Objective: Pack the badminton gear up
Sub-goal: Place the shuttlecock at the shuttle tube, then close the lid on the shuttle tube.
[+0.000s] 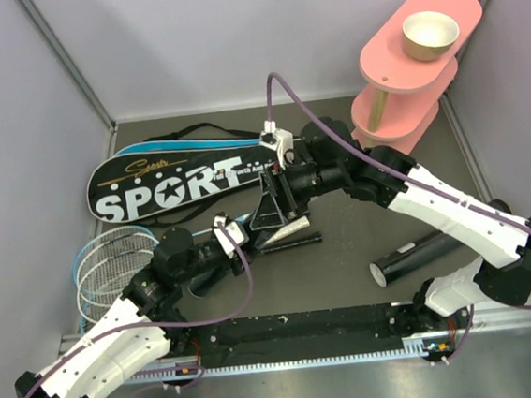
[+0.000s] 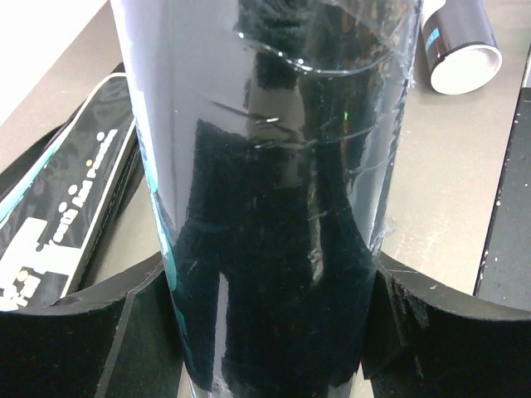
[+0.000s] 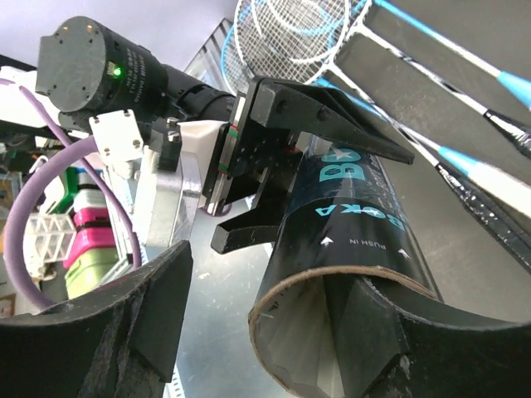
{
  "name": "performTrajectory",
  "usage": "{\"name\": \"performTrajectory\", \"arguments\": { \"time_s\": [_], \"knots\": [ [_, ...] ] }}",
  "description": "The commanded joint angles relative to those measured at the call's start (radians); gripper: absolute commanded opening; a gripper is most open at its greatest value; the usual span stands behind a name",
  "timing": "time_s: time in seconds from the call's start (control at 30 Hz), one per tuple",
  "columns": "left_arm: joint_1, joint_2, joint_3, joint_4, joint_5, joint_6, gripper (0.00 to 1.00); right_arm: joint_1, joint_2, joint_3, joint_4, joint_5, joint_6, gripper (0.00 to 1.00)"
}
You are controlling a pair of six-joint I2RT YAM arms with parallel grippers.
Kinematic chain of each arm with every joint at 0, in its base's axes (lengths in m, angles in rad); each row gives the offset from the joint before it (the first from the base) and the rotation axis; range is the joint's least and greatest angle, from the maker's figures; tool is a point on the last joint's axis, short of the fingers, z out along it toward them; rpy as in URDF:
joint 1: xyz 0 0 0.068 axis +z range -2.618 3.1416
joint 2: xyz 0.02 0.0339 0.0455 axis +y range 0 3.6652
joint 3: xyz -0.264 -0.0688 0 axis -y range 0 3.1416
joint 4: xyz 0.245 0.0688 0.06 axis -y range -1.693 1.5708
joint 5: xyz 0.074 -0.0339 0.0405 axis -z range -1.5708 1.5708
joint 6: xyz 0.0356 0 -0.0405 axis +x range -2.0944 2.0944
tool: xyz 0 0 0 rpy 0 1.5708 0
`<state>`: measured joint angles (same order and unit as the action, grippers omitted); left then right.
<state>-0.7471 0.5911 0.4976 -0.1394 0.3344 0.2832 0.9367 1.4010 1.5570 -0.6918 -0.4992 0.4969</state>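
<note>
By the desk's [image 1: 348, 276] left edge lie the rackets [image 1: 112, 261]. Just beyond them, toward the far left corner, is the black bag [image 1: 179, 184] lettered SPORT. Mid-desk, my left fingers [image 2: 75, 332] are clenched on a black tube [image 2: 274, 207], one pad on each side. My right fingers [image 3: 124, 332] stand spread at its open mouth, and the one I see clearly is apart from the tube wall. A second tube [image 1: 421, 254] lies on its side toward the near right corner.

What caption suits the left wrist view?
Left gripper clamps a black tube; a second tube lies beyond.
</note>
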Motion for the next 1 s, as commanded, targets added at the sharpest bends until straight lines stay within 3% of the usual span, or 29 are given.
{"name": "performTrajectory", "arguments": {
  "time_s": [0.0,0.07,0.13,0.2,0.3,0.33,0.47,0.6,0.73,0.8,0.97],
  "knots": [
    [-0.005,-0.02,0.025,0.123,0.018,-0.001,0.06,0.022,-0.132,0.025,0.113,0.123,-0.032,0.65],
    [-0.005,-0.022,0.024,0.124,0.008,0.002,0.06,0.013,-0.196,-0.004,0.118,0.229,-0.064,0.71],
    [-0.005,-0.027,0.024,0.123,-0.006,0.002,0.06,-0.013,-0.324,-0.064,0.161,0.436,-0.075,0.81],
    [-0.006,-0.037,0.021,0.123,-0.026,0.002,0.06,-0.097,-0.426,-0.187,0.198,0.619,-0.061,0.84],
    [-0.005,-0.053,0.018,0.126,-0.063,0.005,0.05,-0.217,-0.43,-0.274,0.19,0.691,-0.035,0.86],
    [-0.005,-0.054,0.018,0.127,-0.075,0.007,0.05,-0.228,-0.369,-0.279,0.148,0.708,-0.035,0.79],
    [-0.006,-0.082,0.013,0.127,-0.138,0.008,0.05,-0.262,-0.122,-0.19,0.025,0.748,-0.011,0.72],
    [-0.005,-0.109,0.007,0.132,-0.176,0.01,0.05,-0.272,0.103,-0.118,0.028,0.716,-0.033,0.55],
    [-0.005,-0.116,0.004,0.132,-0.184,0.013,0.05,-0.279,0.375,0.012,0.018,0.665,-0.08,0.46],
    [-0.005,-0.113,0.006,0.132,-0.178,0.014,0.05,-0.292,0.499,0.072,0.018,0.644,-0.072,0.35],
    [-0.005,-0.116,0.004,0.132,-0.176,0.011,0.05,-0.312,0.648,0.167,0.043,0.642,-0.072,0.32]
  ]
}}
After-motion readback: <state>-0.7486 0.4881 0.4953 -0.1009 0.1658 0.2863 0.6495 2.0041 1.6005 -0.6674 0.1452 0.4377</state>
